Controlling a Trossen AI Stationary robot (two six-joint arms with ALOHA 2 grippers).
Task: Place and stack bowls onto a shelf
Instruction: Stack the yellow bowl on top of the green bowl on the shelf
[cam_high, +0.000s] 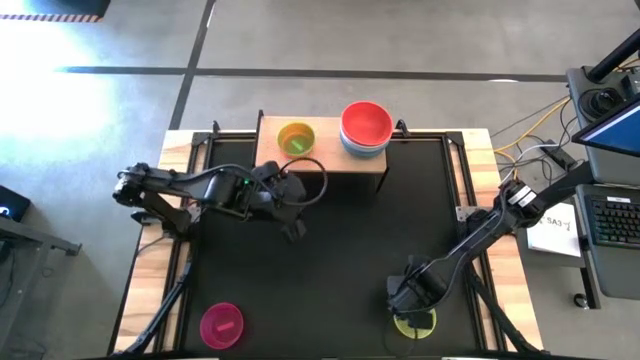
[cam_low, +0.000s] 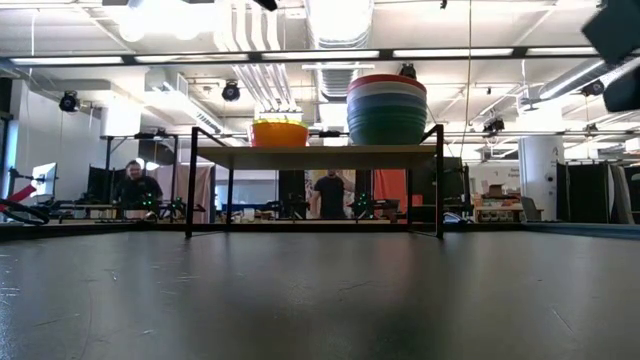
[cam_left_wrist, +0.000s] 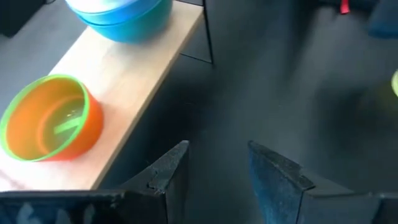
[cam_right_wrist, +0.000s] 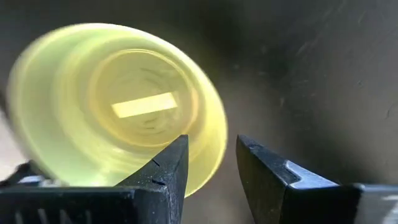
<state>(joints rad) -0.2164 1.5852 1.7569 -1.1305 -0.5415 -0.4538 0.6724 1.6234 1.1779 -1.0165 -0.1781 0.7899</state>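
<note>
From above, the shelf carries a green-in-orange pair and a red-topped stack, with the left gripper just before it, empty and parted; the right wrist view shows the right gripper straddling the yellow-green bowl's rim.

A black mat covers the wooden table. A keyboard sits at the right. Two people stand far back.

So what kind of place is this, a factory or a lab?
Most likely a large shared robotics lab or workshop: exposed ceiling ducts overhead, workbenches crowded with equipment behind the table, a person standing among them, and a computer desk with cables beside the robot.
</note>
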